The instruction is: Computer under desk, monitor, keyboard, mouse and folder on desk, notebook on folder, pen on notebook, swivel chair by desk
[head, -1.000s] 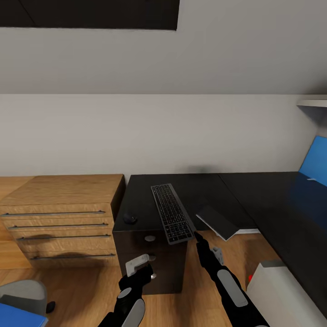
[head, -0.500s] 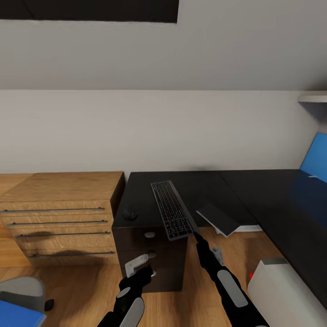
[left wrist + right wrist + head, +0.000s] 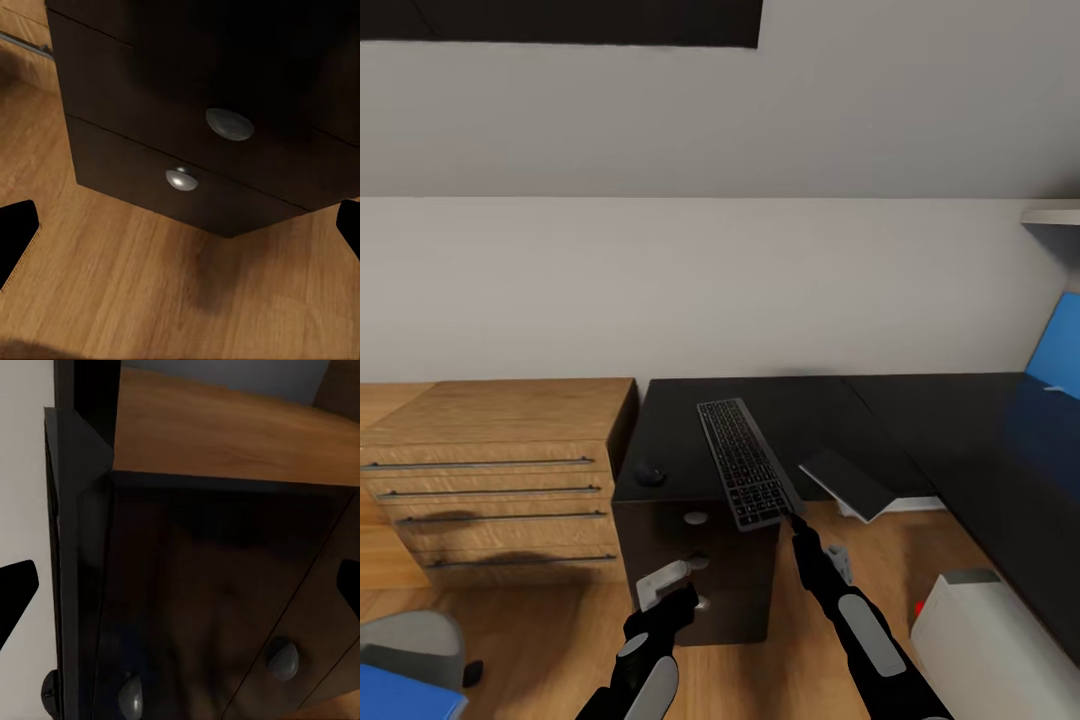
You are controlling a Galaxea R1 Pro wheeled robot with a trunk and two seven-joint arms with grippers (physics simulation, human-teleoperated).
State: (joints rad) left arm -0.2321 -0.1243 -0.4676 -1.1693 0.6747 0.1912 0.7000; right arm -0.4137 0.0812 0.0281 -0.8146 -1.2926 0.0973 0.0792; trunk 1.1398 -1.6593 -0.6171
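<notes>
A dark keyboard (image 3: 745, 475) lies lengthwise on the black desk (image 3: 810, 410), its near end sticking out past the front edge. A small black mouse (image 3: 650, 473) sits to its left on the same top. My right gripper (image 3: 792, 520) is at the keyboard's near right corner with its fingers (image 3: 19, 592) spread wide, open; I cannot tell whether it touches the keyboard. My left gripper (image 3: 670, 590) hangs lower, open, facing the desk's drawer knobs (image 3: 181, 179). A blue folder (image 3: 400, 695) rests on the grey swivel chair (image 3: 410, 635) at the lower left.
A wooden chest of drawers (image 3: 490, 470) stands against the desk's left side. A dark flat slab (image 3: 850, 483) tilts below the desk's inner corner. A blue panel (image 3: 1060, 350) is at the right edge, and a white box (image 3: 1000, 650) with a small red object (image 3: 920, 607) beside it stands on the floor.
The whole picture has shifted a little as the camera moved. Both arms, the keyboard and the mouse keep their places relative to the desk.
</notes>
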